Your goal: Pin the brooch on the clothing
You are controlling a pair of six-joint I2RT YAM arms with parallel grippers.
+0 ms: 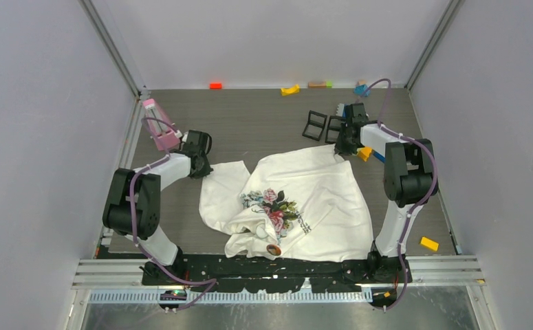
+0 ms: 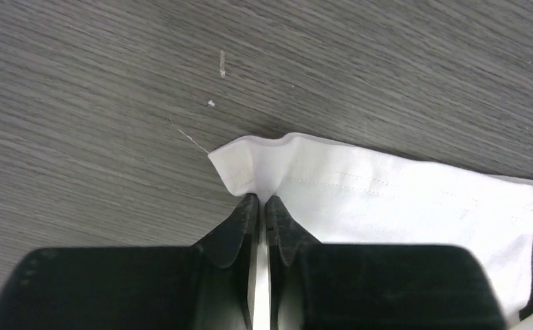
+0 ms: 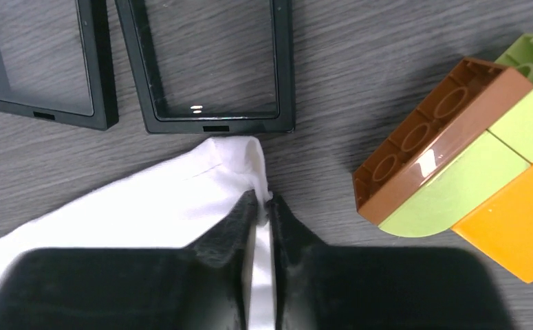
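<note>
The white T-shirt (image 1: 325, 192) lies crumpled mid-table, its rose print (image 1: 274, 205) facing up. A small round brown-rimmed object (image 1: 273, 249), possibly the brooch, rests on the shirt's near edge. My left gripper (image 1: 201, 168) is shut on the shirt's left hemmed corner; in the left wrist view the gripper (image 2: 262, 199) pinches the white cloth (image 2: 387, 199). My right gripper (image 1: 346, 150) is shut on the shirt's far right corner; in the right wrist view the gripper (image 3: 263, 196) has white cloth (image 3: 146, 213) between its fingers.
Two black rectangular frames (image 1: 315, 125) (image 3: 212, 69) lie just beyond the right gripper. A brown, green and orange brick stack (image 3: 456, 158) sits to its right. A pink object (image 1: 159, 124) stands behind the left arm. A yellow block (image 1: 428, 243) and small blocks (image 1: 290, 89) lie at the edges.
</note>
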